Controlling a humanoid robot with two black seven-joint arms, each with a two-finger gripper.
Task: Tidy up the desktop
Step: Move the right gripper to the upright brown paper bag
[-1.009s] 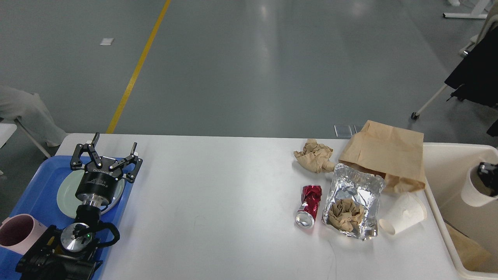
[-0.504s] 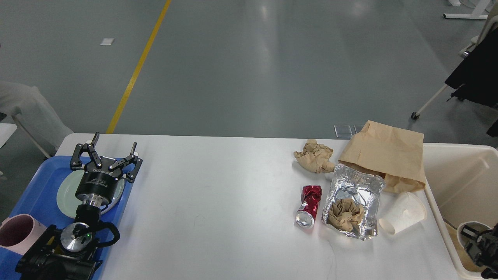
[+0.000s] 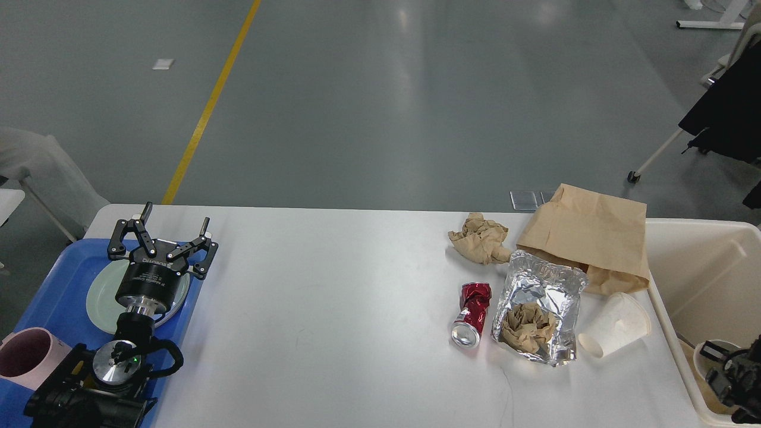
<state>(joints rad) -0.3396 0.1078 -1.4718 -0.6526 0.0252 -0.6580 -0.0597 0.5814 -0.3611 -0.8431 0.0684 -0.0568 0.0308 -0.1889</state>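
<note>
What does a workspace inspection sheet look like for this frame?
Surface: white desktop, faint scuffs, mostly bare in the middle.
Job's things: crushed red can, foil bag holding crumpled brown paper, paper cup on its side, brown paper bag, crumpled paper wad, all grouped at the right.
Clutter: blue tray with pale green plate and pink mug; cream bin.
Grippers: left pincer open above the tray; right pincer inside the bin, state unclear.
Cables: black cable loop on the left arm.
Surroundings: grey floor, yellow line.
</note>
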